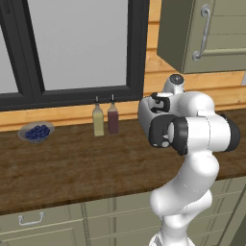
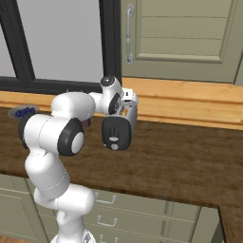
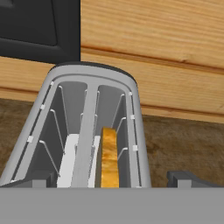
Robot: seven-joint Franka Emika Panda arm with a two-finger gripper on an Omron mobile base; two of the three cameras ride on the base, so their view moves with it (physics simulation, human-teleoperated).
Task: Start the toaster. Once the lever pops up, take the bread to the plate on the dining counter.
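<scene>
In the hand view I look down into the light-grey toaster [image 3: 136,114], which stands on a brown wooden counter against the wood-panelled wall. The tan bread [image 3: 108,154] stands on edge in its right slot, sunk below the rim. My gripper [image 3: 109,181] is open just above the toaster, with one dark fingertip [image 3: 37,183] near its left side and the other beyond its right wall, nothing held. In the left base view the arm and hand [image 2: 116,130] cover much of the toaster. The plate and the dining counter are out of view.
Two bottles [image 1: 98,120] [image 1: 113,119] stand by the wall left of the arm. A grey bowl of blueberries [image 1: 36,132] sits further left. A dark-framed window [image 1: 72,48] is behind, a wall cabinet [image 1: 206,33] above right, and drawers [image 2: 107,199] below the counter.
</scene>
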